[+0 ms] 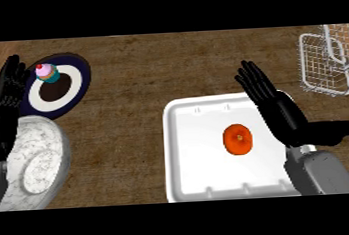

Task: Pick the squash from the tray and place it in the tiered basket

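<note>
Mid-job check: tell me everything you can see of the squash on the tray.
The squash is a small, round, orange-red thing with a paler spot at its centre. It looks smooth and whole. It lies alone on the floor of the white tray, near the tray's middle. Nothing else touches it: the right hand shows open, fingers straight, just to its right and apart from it.

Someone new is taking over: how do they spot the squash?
Find the white tray at the near edge of the wooden counter, by the right hand. The squash lies near its middle: round, orange, the only thing on the tray.
</note>
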Available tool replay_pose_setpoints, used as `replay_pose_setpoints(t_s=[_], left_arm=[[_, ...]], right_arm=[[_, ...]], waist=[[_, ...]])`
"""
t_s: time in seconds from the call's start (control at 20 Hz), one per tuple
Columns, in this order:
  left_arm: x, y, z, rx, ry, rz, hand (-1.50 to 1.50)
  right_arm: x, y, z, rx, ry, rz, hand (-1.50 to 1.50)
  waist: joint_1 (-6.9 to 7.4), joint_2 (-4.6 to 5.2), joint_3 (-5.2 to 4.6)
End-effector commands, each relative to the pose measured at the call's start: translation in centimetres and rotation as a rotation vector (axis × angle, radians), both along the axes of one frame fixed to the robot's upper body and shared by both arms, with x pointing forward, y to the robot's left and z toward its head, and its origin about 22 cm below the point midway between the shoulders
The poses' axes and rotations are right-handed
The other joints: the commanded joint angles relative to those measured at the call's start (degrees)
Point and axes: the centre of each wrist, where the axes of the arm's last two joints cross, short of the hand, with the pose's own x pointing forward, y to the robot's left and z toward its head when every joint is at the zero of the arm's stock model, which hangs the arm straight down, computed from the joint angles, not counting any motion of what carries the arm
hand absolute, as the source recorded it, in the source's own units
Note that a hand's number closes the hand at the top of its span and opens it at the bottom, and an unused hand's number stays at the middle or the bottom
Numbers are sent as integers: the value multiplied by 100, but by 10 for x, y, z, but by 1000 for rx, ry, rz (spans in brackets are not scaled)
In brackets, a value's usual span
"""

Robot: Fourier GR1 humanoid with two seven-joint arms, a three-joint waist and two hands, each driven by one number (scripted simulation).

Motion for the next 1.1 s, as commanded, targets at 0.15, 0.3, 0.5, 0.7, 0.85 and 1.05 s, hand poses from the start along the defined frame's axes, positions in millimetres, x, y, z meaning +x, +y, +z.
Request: replay_pose_setpoints(t_s=[0.15, 0.3, 0.5, 0.7, 0.85, 1.05], left_arm=[[-26, 17, -60, -70, 345, 100, 0], [-35, 23, -74, -97, 404, 153, 0], [-64, 33, -108, -179, 625, 155, 0], [-56, 34, -103, -150, 600, 141, 0], [-56, 36, -107, -157, 605, 130, 0], [-50, 36, -105, -151, 611, 139, 0]], right_arm=[[-26, -16, -80, 348, 288, 79, 150], [-44, -31, -100, 669, 263, -399, 150], [-54, -57, -111, 363, 199, -118, -150], [-50, -104, -90, -234, 233, -158, -150], [-35, -128, -59, -533, 217, -140, -150], [-10, -122, -37, -657, 281, -28, -150]], waist=[[331, 145, -95], [-484, 307, 111], [209, 4, -132], [251, 13, -175], [308, 22, -181], [348, 23, -149]])
